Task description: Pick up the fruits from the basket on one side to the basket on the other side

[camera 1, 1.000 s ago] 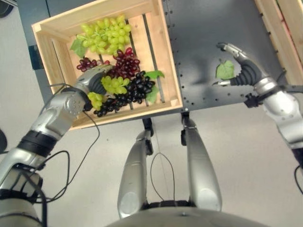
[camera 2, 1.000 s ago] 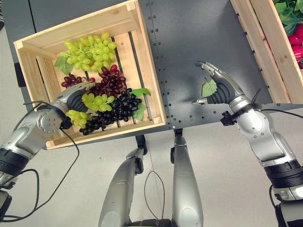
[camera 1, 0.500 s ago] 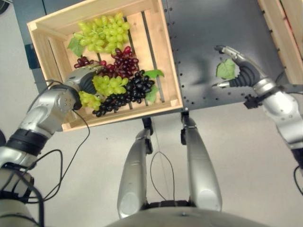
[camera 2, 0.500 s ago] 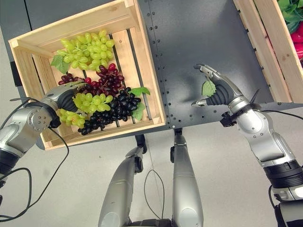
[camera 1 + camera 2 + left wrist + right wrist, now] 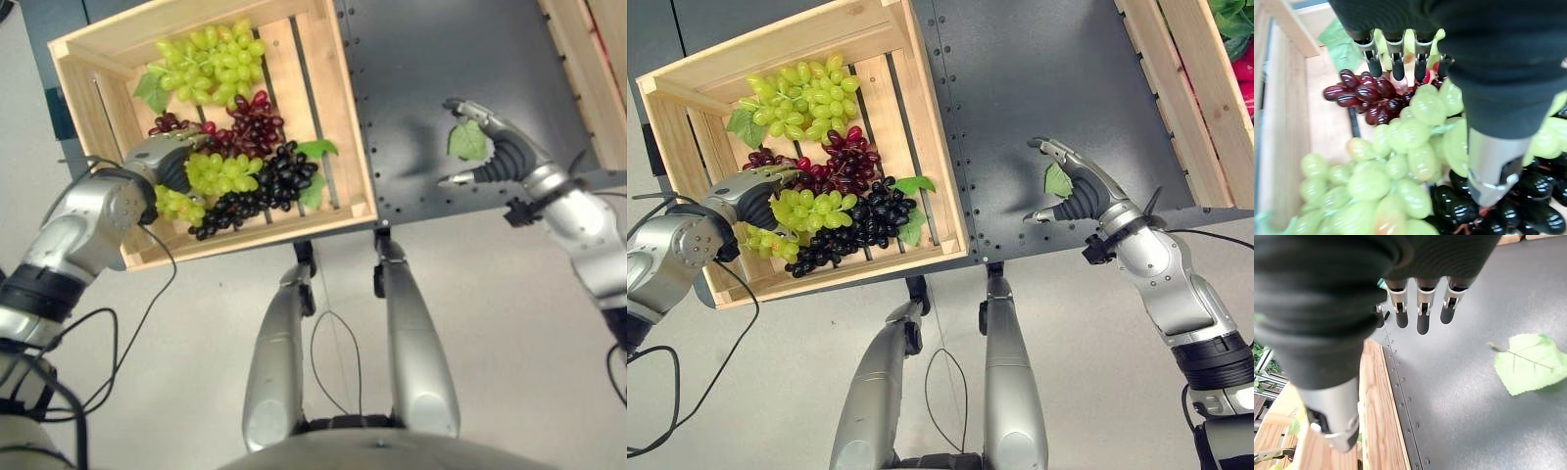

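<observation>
L hand [image 5: 752, 199] is reaching into the wooden crate [image 5: 921, 127] w/ fingers stretched out over a green grape bunch [image 5: 813, 209]; nothing clamped yet, fingertips [image 5: 1374, 66] pointing at the red grapes [image 5: 1364, 93] just beyond. Black grapes [image 5: 857, 230] are lying right beside the thumb side, touching the green bunch. A second green bunch [image 5: 798, 88] is sitting farther ahead of the hand, near the crate's far wall. R hand [image 5: 1073, 191] is hovering over the dark table [image 5: 1019, 88], relaxed and spread, holding nothing, w/ a loose green leaf [image 5: 1528, 362] lying flat under it. Another wooden crate [image 5: 1176, 98] is standing past the R hand, apart from it.
</observation>
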Controlling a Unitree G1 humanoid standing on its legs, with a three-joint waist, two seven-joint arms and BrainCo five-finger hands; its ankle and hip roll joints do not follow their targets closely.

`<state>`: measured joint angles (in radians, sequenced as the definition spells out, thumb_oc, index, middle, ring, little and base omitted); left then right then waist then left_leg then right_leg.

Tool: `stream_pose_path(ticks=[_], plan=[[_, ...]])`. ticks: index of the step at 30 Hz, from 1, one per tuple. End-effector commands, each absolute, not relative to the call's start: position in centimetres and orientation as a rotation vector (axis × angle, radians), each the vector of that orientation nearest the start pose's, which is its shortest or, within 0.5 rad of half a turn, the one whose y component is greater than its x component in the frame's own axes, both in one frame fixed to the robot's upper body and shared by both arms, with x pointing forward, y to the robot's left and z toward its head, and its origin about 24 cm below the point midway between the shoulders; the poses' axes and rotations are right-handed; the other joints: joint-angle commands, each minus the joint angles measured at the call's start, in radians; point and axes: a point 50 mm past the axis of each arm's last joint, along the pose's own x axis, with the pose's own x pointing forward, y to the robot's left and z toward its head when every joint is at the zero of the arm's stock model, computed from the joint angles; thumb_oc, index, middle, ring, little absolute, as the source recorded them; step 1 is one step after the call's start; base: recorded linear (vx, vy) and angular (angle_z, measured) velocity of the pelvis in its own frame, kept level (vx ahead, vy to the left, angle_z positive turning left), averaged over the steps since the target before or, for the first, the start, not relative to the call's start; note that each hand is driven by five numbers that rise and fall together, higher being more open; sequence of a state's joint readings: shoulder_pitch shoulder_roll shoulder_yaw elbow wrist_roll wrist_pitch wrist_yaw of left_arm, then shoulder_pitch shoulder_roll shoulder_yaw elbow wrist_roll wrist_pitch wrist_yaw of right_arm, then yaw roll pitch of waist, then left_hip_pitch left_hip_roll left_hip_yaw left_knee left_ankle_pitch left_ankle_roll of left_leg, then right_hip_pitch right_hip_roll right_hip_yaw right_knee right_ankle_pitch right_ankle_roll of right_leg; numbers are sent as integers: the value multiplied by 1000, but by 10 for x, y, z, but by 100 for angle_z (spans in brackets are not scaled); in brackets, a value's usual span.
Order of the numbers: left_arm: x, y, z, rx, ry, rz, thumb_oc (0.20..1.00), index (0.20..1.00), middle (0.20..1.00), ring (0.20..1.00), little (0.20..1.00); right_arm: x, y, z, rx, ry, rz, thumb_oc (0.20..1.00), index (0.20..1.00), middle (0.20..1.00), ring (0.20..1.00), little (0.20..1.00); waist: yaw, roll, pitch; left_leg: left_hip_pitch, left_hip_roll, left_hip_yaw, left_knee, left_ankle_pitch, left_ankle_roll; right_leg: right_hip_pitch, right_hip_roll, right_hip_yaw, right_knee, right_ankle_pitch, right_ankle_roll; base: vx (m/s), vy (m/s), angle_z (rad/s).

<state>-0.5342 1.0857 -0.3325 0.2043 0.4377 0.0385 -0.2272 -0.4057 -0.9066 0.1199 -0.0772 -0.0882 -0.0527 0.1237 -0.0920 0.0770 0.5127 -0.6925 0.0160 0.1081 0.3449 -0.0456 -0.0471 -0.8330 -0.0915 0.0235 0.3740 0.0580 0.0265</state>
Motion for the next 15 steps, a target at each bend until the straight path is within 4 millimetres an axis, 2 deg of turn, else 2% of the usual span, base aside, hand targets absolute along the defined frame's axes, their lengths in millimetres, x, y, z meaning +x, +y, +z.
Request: stream_pose_path(ticks=[1, 6, 15], plan=[[304, 318, 205, 1599, 90, -21, 1000, 1000, 1000, 1000, 1000, 289, -222, 231, -998, -529, 176, 1000, 1000, 1000, 1000, 1000, 13, 8, -6, 20, -37, 13, -9, -6, 61, 39, 31, -9, 33, -40, 49, 0, 0, 0], [294, 326, 206, 1457, 1, 73, 1000, 1000, 1000, 1000, 1000, 286, -224, 229, -990, -529, 177, 1000, 1000, 1000, 1000, 1000, 24, 18, -4, 18, -40, 7, -6, -3, 60, 41, 28, -13, 35, -42, 47, 0, 0, 0], [273, 334, 198, 1416, 33, 69, 1000, 1000, 1000, 1000, 1000, 281, -229, 230, -1010, -518, 169, 1000, 1000, 1000, 1000, 1000, 34, 26, -4, 21, -44, 1, -7, -2, 63, 45, 29, -15, 32, -41, 45, 0, 0, 0]])
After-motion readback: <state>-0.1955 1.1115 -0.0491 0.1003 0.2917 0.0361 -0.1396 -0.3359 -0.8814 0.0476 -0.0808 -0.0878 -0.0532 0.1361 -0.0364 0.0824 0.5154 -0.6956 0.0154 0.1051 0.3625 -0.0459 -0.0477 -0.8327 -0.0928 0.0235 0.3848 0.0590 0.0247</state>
